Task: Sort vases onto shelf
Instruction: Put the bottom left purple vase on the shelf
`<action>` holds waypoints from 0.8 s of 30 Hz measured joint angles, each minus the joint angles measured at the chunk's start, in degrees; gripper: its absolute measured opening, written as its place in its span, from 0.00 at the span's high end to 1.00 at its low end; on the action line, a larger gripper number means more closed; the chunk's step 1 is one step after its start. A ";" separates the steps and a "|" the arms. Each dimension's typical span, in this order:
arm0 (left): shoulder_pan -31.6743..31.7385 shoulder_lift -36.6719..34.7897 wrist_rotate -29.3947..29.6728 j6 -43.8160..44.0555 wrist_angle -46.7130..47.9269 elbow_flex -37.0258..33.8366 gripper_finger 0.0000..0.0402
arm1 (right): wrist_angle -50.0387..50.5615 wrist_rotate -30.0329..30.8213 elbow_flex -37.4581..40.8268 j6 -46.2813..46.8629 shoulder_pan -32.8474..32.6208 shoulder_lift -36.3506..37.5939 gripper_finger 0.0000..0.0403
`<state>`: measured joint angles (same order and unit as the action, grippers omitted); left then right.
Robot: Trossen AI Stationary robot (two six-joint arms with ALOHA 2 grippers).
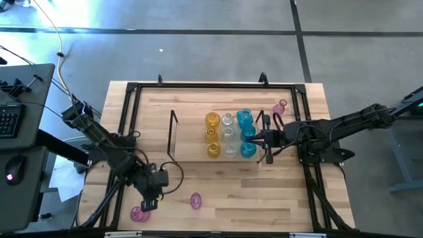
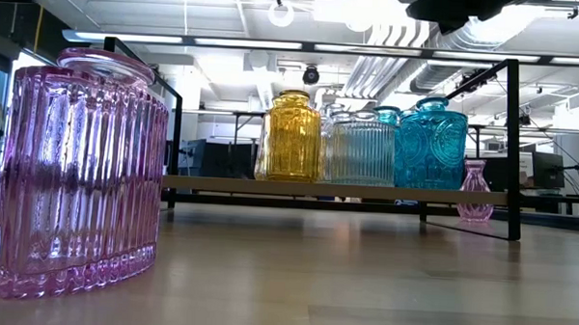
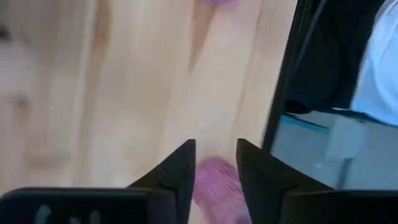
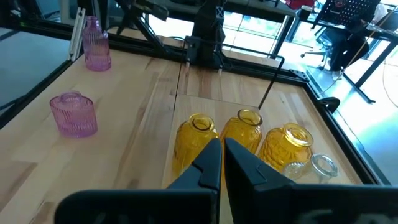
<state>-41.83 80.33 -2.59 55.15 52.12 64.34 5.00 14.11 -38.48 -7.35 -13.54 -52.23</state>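
Near table edge (image 1: 218, 229), pink vase (image 1: 139, 213).

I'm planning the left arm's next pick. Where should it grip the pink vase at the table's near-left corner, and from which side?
A judgement: grip the pink vase across its ribbed body, coming straight down from above. It stands upright by the table's frame, which leaves little room for a sideways approach. The left gripper already hangs over it, fingers open to either side. The right gripper is shut by the shelf.
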 joint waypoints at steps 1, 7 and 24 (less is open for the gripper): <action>-0.73 0.32 -0.85 2.60 -0.02 0.00 0.72 | 0.24 0.00 0.00 -0.04 0.00 0.00 1.00; -3.99 0.66 -6.49 14.26 0.00 0.00 0.64 | 1.32 0.01 0.00 -0.09 0.00 -0.01 1.00; -14.22 0.43 -9.26 27.30 2.07 0.04 0.59 | 2.70 0.04 0.00 0.95 0.00 -0.02 1.00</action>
<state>-56.05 80.77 -11.85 82.45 54.19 64.38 7.70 14.15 -38.48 -6.40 -13.54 -52.25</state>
